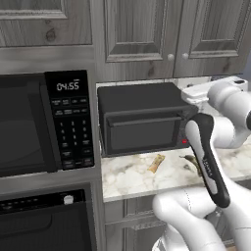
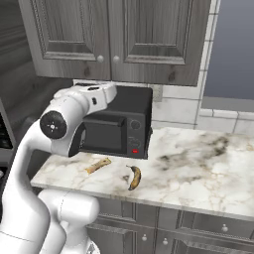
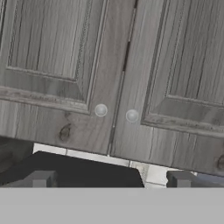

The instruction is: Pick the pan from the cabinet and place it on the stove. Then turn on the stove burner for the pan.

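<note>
Currently opening the tall grey weathered wood-grain wall cabinet: both doors shut, so the pan isn't visible, presumably inside. White arm's two-finger end effector is spread wide, empty, facing the door seam above the black countertop oven. Suggest centring on one small round silver knob, closing squarely, pulling along the hinge arc.
</note>
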Controlling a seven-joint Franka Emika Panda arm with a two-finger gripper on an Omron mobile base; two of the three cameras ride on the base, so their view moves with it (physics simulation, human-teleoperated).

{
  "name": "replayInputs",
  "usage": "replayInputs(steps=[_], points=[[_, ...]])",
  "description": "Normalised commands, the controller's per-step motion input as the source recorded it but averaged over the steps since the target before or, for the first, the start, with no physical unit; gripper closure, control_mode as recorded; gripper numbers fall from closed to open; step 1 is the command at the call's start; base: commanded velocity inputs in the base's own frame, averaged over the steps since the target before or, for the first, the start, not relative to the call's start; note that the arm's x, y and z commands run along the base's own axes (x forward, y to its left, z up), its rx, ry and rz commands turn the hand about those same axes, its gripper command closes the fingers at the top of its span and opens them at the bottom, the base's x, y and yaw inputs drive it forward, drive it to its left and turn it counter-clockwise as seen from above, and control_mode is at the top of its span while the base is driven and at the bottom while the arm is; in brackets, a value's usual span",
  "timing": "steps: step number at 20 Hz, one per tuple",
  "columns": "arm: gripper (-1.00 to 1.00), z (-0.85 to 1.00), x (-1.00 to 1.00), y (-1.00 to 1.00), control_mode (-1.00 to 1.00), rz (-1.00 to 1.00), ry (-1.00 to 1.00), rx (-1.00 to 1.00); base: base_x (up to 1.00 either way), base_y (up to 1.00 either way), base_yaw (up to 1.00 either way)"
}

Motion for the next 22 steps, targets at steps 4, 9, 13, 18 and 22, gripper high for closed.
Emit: replayInputs(steps=[4, 9, 13, 18, 22], points=[[-1.0, 0.46, 0.0, -0.15, -1.0, 0.0, -0.25, 0.0, 0.0, 0.0, 0.0], [-1.0, 0.29, 0.03, -0.03, -1.0, 0.02, -0.18, 0.0, 0.0, 0.0, 0.0], [-1.0, 0.11, 0.18, -0.02, -1.0, 0.01, -0.11, 0.0, 0.0, 0.0, 0.0], [-1.0, 0.07, 0.23, -0.06, -1.0, 0.03, -0.03, 0.0, 0.0, 0.0, 0.0], [-1.0, 0.01, 0.23, -0.07, -1.0, 0.04, 0.0, 0.0, 0.0, 0.0, 0.0]])
